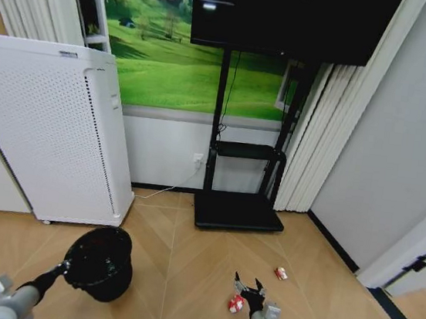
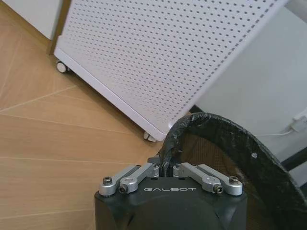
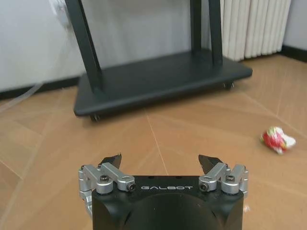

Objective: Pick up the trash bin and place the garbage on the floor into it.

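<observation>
On my left, the left tool [image 1: 66,266] is clenched on the rim of the trash bin [image 1: 101,262], which hangs low over the wooden floor [image 1: 185,257] just in front of the white perforated appliance [image 1: 45,131]. The left wrist view confirms the grip: the fingers meet on the bin's rim [image 2: 165,158], with the liner [image 2: 230,158] bunched over it. So I judge the pick-up done and the collecting step in hand.

To the right, my right tool [image 1: 250,287] hovers released just above the floor, with one red-and-white wrapper [image 1: 236,304] just beside it and a second wrapper [image 1: 281,274] a little farther right. I see no bottle here.

The next move, as I read it, calls for lowering the right tool squarely over the nearer wrapper before closing, since it lies flat and close under the wrist.

The right wrist view shows its fingers [image 3: 112,159] spread wide, the farther wrapper [image 3: 277,139] off to one side, and the black TV stand base [image 3: 158,76] ahead; the nearer wrapper sits beneath that camera's sight.
</observation>
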`<state>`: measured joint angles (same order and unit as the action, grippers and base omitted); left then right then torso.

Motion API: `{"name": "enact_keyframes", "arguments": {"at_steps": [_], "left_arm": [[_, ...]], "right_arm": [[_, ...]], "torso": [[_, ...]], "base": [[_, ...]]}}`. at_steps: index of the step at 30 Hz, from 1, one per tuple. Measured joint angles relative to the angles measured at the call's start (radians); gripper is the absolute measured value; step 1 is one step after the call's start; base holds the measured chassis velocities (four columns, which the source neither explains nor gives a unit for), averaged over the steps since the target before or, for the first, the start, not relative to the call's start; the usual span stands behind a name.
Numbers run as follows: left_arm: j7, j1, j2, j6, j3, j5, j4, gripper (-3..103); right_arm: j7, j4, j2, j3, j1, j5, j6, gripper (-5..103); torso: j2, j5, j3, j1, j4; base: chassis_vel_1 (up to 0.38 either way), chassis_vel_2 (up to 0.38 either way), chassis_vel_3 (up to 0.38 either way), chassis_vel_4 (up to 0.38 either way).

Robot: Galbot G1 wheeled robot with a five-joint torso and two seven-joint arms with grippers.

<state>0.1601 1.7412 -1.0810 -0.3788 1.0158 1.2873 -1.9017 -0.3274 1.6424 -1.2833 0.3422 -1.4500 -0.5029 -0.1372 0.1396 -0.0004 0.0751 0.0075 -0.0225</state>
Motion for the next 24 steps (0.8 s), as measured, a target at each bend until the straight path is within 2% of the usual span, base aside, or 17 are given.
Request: {"name": "enact_keyframes", "arguments": {"at_steps": [5, 9, 12, 24], "left_arm": [[-0.049, 0.044, -0.024, -0.003, 0.004, -0.014, -0.016, 7], [-0.067, 0.060, -0.034, -0.003, -0.007, -0.032, -0.029, 7], [-0.089, 0.065, -0.037, -0.004, -0.031, -0.059, -0.043, 7], [-0.079, 0.054, -0.047, -0.008, -0.123, -0.146, -0.097, 7]], "right_arm": [[-0.026, -0.151, -0.029, -0.011, 0.049, 0.020, -0.002, 91], [-0.001, -0.214, -0.043, -0.012, 0.068, 0.038, 0.023, 89], [0.022, -0.275, -0.059, -0.012, 0.092, 0.091, 0.045, 95], [0.044, -0.388, -0.082, -0.038, 0.129, 0.162, 0.048, 97]], "torso": [[0.000, 0.0004, 0.000, 0.000, -0.0004], [0.000, 0.0005, 0.000, 0.000, -0.0005], [0.000, 0.0005, 0.000, 0.000, -0.0003], [0.000, 0.0005, 0.000, 0.000, -0.0004]], "base": [[0.000, 0.000, 0.000, 0.000], [0.000, 0.000, 0.000, 0.000], [0.000, 0.000, 0.000, 0.000], [0.000, 0.000, 0.000, 0.000]]}}
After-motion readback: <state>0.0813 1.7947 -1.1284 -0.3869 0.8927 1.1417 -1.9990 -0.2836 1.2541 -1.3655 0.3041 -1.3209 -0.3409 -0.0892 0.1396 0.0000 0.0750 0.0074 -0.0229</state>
